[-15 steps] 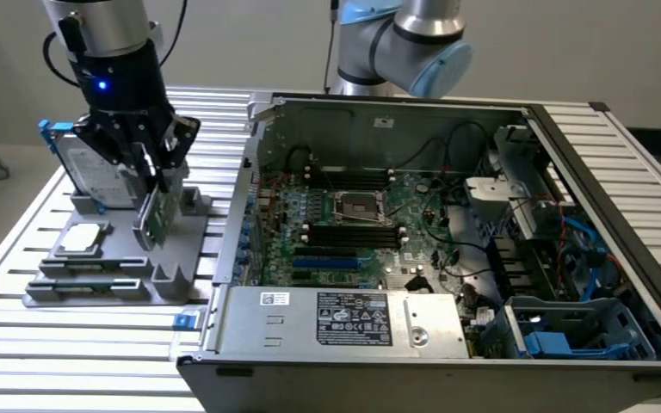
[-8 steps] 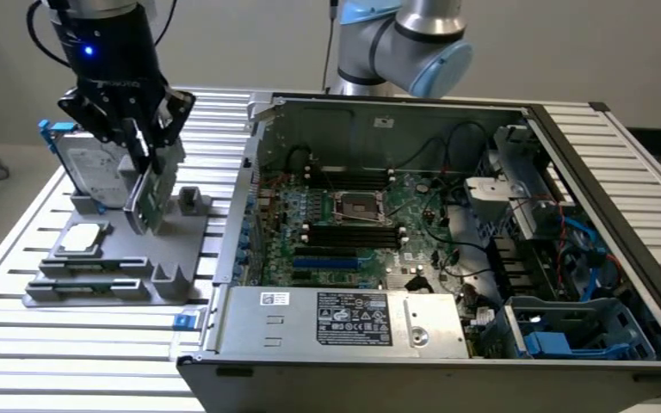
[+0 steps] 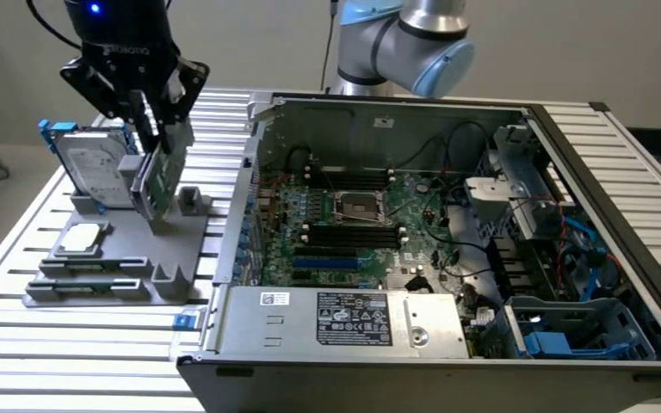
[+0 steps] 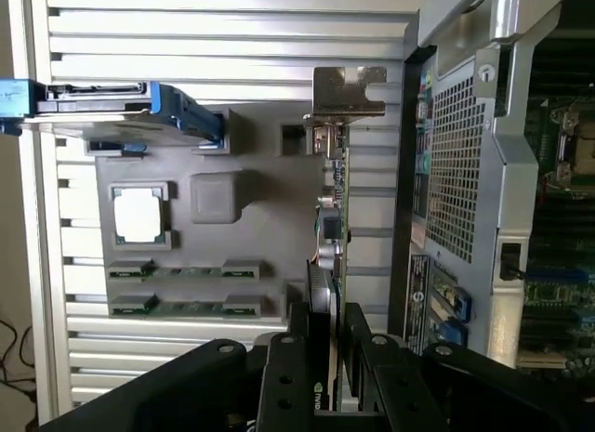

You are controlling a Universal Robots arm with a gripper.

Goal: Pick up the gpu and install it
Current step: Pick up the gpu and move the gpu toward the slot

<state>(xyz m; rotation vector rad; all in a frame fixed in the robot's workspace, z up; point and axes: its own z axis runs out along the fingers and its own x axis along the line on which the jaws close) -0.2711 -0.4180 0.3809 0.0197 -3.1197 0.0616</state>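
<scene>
Reading from the exterior view's left, the hard drive (image 3: pixel 92 168) stands upright in its blue frame on the grey holder (image 3: pixel 124 228). Just beside it the gpu (image 3: pixel 156 185) stands on edge, its lower edge down at the holder (whether it has cleared its slot I cannot tell). The gripper (image 3: pixel 158 138) comes onto the card from above. In the wrist view its fingers (image 4: pixel 296 358) press against both faces of the board, pinching it well away from the silver bracket (image 4: pixel 349 90).

That hold is my first worry. If the pinch sits toward one end, the thin card could pivot between the pads, bind in its slot and drag the holder along. A sideways lean would brush the hard drive on one side or the small grey post (image 3: pixel 193 200) on the other, since both are close.

Further right, the wall of the computer case (image 3: pixel 242 206) rises between the holder and the motherboard (image 3: pixel 354 225). A card carried too low would likely strike that wall, bracket first.

Inside, the blue slots (image 3: pixel 319 258) lie near the case's left wall, with little room to spare. A card that has twisted in the grasp would meet a slot crooked, and pressing down then could flex the board or damage its edge contacts. The black cables (image 3: pixel 460 258) hang loose to the right of the slots and could snag a wide approach.
</scene>
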